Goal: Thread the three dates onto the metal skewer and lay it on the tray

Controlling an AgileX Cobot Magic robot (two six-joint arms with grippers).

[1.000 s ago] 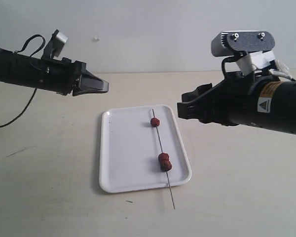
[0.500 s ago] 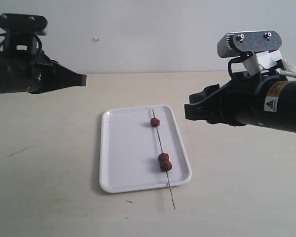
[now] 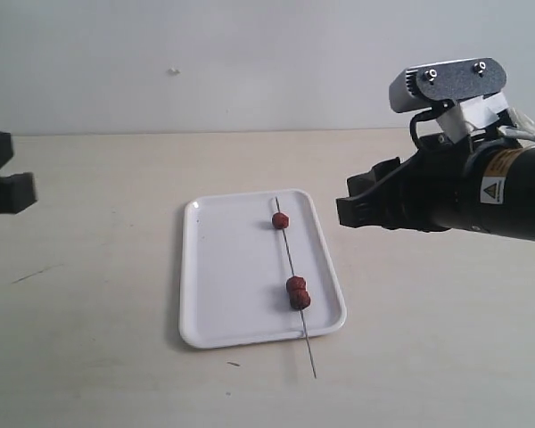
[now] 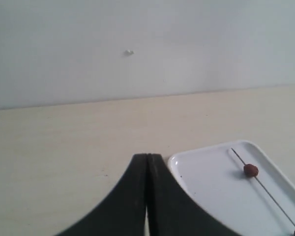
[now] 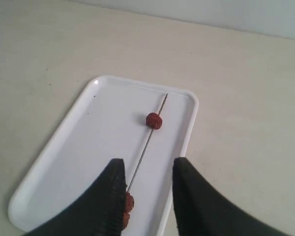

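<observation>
Beige table carries the right arm at 3 o'clock and the white tray at centre. Right gripper: fingers apart, empty. Left gripper, at 9 o'clock: fingers pressed together. The metal skewer lies on the tray from 12 to 6 o'clock, its 6 o'clock end overhanging the rim. It carries one date toward 12 o'clock and two touching dates toward 6 o'clock. The arm's yellow label shows a warning triangle; its text is unreadable.

The white tray lay flat. The thin metal skewer along its 3 o'clock side, overhanging at 6, carried one red-brown date toward 12 and a touching pair toward 6.
</observation>
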